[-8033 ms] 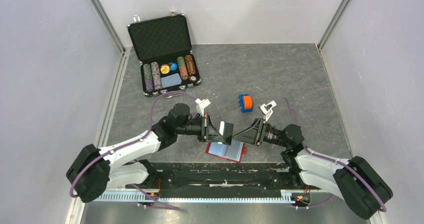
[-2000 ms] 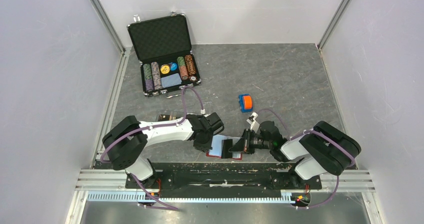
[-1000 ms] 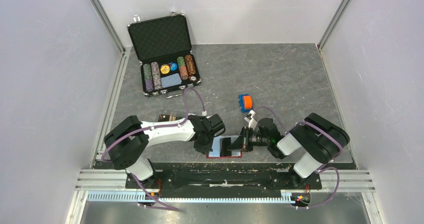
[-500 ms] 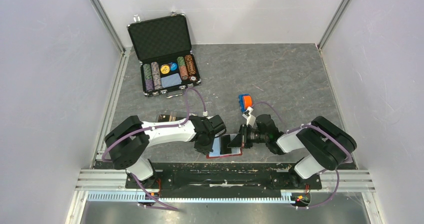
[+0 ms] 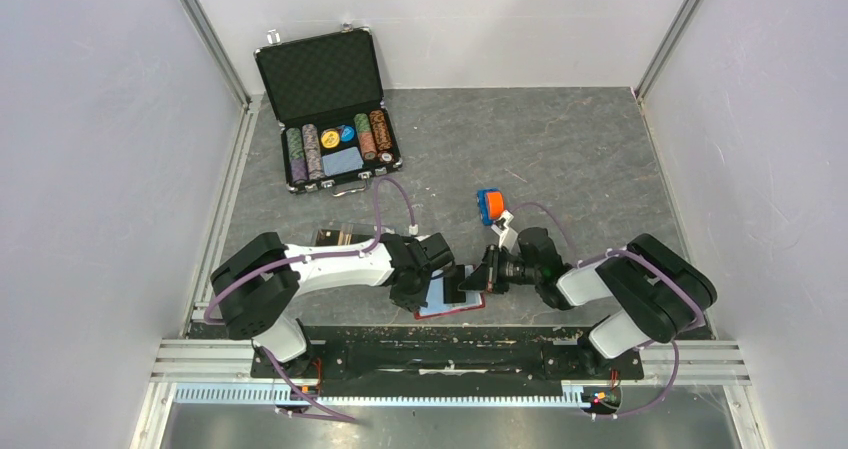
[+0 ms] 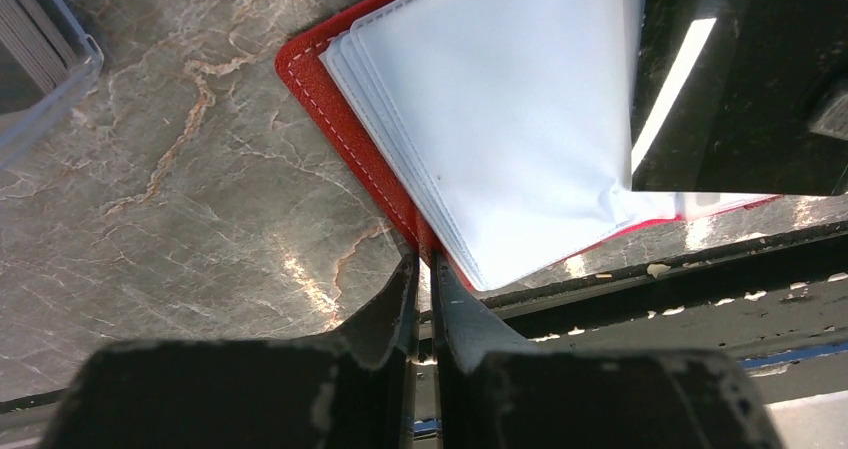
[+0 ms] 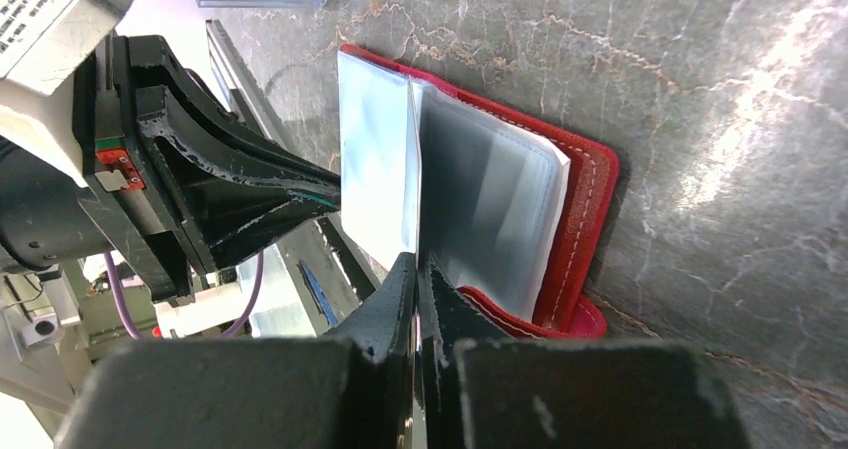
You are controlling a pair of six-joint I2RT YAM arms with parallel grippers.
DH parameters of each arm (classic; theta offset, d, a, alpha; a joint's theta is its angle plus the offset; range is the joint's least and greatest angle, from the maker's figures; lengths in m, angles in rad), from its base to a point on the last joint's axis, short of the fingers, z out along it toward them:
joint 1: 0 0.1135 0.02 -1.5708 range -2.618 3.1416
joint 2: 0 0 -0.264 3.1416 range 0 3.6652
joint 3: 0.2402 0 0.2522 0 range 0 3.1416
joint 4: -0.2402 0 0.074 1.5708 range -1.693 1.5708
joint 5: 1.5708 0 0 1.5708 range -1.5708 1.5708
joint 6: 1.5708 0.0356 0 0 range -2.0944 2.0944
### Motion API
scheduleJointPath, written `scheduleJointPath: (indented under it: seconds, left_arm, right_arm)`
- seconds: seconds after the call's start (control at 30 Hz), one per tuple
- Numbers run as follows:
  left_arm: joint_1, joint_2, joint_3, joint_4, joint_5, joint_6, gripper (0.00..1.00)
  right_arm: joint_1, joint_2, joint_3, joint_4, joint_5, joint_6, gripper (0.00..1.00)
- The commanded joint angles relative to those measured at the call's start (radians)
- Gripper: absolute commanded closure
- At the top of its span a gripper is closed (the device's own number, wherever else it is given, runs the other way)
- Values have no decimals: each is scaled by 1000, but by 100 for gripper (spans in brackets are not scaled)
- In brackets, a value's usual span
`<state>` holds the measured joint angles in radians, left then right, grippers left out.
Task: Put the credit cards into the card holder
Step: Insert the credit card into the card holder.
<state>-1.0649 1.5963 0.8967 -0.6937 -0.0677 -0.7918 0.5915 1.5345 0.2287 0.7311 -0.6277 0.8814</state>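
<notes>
A small red wallet point(image 5: 455, 309) lies open near the table's front edge, its clear sleeves point(image 6: 500, 119) fanned out. My left gripper point(image 6: 424, 261) is shut on the edge of the red cover point(image 6: 340, 119). From the other side, my right gripper point(image 7: 416, 264) is shut on a black card point(image 7: 378, 184), which it holds upright above the wallet point(image 7: 588, 199). The clear card holder point(image 5: 335, 236) stands left of the wallet, behind my left arm; a corner point(image 6: 45, 69) of it shows in the left wrist view. One credit card shows in my right gripper.
An open black chip briefcase point(image 5: 330, 109) with poker chips sits at the back left. A small blue and orange object point(image 5: 490, 206) lies just behind my right wrist. The black rail point(image 5: 440, 349) runs along the front edge, close to the wallet.
My right gripper has closed on the black card and come down with it. The left gripper has stayed on the wallet's cover.
</notes>
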Motion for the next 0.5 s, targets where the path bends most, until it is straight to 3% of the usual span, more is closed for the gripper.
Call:
scheduleJointPath:
  seconds: [0.0,0.17,0.47]
  left_arm:
    - [-21,32,-5,7,47,-7,87]
    - [-22,41,-1,6,47,-5,87]
    - [-23,49,7,6,46,-2,87]
  right_arm:
    - [-6,-26,-7,-10,49,-35,100]
    - [0,14,-60,145,13,53,100]
    - [70,62,-64,144,18,95,100]
